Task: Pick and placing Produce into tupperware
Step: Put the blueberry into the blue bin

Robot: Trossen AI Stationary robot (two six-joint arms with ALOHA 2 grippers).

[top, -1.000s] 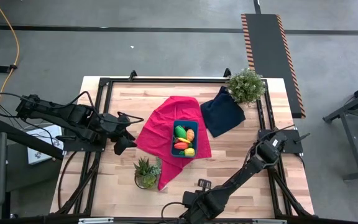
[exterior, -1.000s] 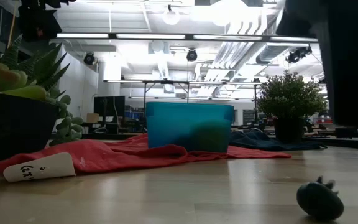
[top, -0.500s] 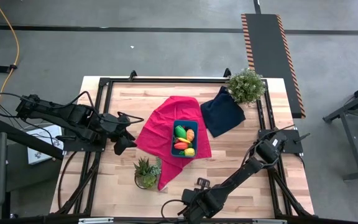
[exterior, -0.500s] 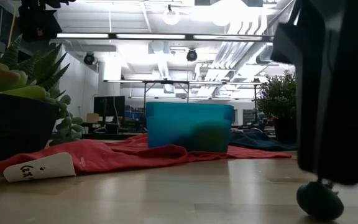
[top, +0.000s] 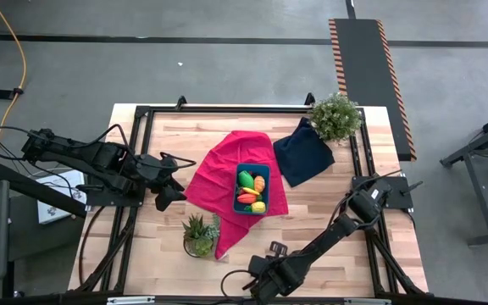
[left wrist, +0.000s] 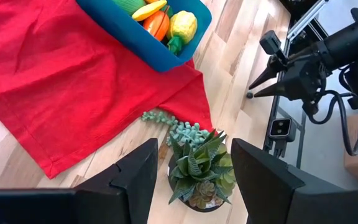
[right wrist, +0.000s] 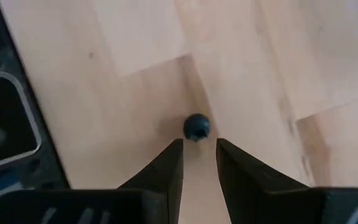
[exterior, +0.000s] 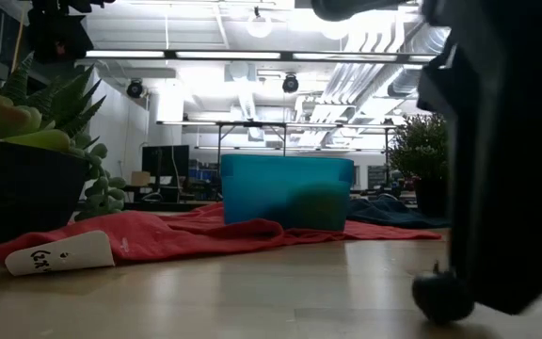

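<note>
We see the tub, a teal plastic rectangle with rounded corners, lying on the red cloth near the middle of the wooden table. Its long axis runs from the table's far edge toward the near edge, tipped slightly. Inside it lie the toy fruits and vegetables, smooth moulded plastic in green, orange, red-orange and yellow, packed close and touching one another.

One more piece, a small dark round fruit with a stubby crown, sits bare on the wood well apart from the tub, on its near side, by the table's front edge. We cannot tell which way its crown points.

The right arm stretches low from its base, right of the tub, toward that front edge, and its gripper hangs just over the dark fruit. The two fingers stand a narrow gap apart, with the fruit just past their tips and not held.

The left gripper waits left of the tub, beside the cloth's edge, arm folded back toward its base, fingers about half open on nothing.

A spiky succulent in a dark pot stands just left of the cloth's near corner; a navy cloth lies right of the tub, with a bushy potted plant beyond it.
</note>
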